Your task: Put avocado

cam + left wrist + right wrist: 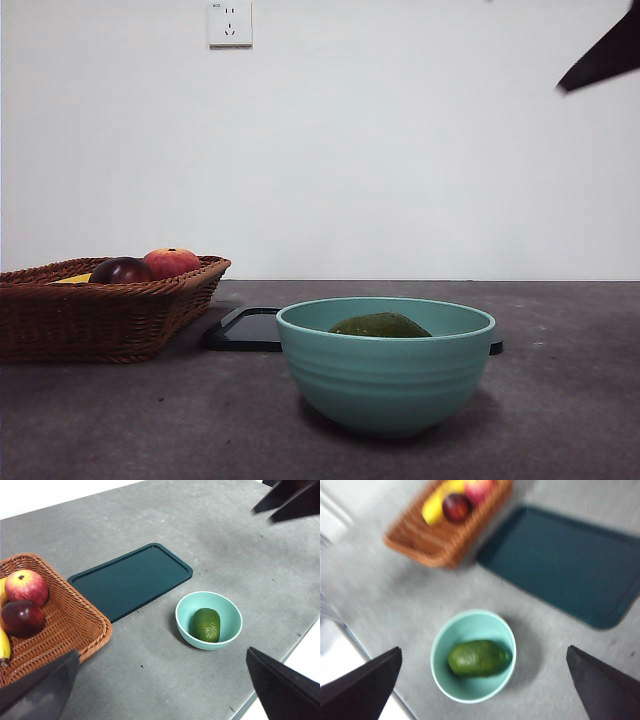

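Avocado (pixel 479 658) lying in bowl (pixel 235 622); my right gripper (pixel 480 680) high to the right, jaws apart, empty. Risk: careless descent clips rim, tips bowl.

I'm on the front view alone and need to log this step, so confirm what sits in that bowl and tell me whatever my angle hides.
Observer: The avocado lies on its side inside the bowl, nothing gripping it.
Operator: Report both end effectors.
Observer: Both are open and high above the table; the right end effector hangs to the right of the bowl, and the left end effector holds nothing either.
Operator: Describe the dark slab behind the bowl.
Observer: It is a flat dark green tray with nothing on it.
Operator: List the basket's contents.
Observer: The basket holds an apple, a maroon fruit and a banana, which you barely see.
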Motion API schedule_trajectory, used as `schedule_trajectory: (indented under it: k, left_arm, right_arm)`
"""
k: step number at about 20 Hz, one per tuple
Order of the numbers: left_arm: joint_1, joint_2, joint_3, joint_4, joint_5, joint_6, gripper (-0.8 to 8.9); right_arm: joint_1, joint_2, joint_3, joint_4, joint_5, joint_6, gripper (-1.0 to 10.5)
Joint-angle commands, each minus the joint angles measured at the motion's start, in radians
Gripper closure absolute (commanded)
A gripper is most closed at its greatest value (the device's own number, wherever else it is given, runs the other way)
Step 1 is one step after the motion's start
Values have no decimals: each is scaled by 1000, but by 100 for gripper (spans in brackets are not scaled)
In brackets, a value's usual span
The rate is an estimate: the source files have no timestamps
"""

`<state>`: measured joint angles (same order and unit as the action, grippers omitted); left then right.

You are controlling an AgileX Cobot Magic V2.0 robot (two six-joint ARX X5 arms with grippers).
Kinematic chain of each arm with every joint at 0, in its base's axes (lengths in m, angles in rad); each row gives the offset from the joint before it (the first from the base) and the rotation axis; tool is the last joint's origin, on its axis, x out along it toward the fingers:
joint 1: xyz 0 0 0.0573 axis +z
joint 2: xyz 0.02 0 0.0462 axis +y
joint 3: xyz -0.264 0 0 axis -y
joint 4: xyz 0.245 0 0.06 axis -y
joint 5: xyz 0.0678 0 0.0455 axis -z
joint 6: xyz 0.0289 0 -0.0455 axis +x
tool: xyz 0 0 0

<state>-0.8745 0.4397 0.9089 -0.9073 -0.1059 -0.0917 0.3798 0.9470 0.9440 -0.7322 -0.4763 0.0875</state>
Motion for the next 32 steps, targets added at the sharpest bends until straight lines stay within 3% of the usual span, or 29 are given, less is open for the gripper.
schedule_trajectory:
  k: [1, 7, 15, 17, 23, 29, 32]
  left_arm:
    - [-7, 2, 8, 14, -3, -3, 252]
    - [-7, 2, 8, 14, -3, -3, 252]
    - [-7, 2, 8, 13, -3, -3, 252]
    - [-7, 2, 8, 13, -3, -3, 252]
    - [-7, 2, 8, 14, -3, -3, 252]
    - [-7, 2, 8, 15, -3, -4, 252]
    - [-7, 2, 8, 14, -3, -6, 252]
  right_arm:
    - [55, 116, 48, -23, 42, 6, 428]
    - [185, 380, 101, -73, 248, 5, 428]
    - [195, 591, 101, -66, 320, 29, 457]
    - [195, 608, 101, -49, 320, 29, 482]
    - [195, 627, 101, -20, 284, 47, 726]
    - [195, 660, 101, -4, 255, 89, 740]
    - [195, 680, 101, 0, 231, 93, 943]
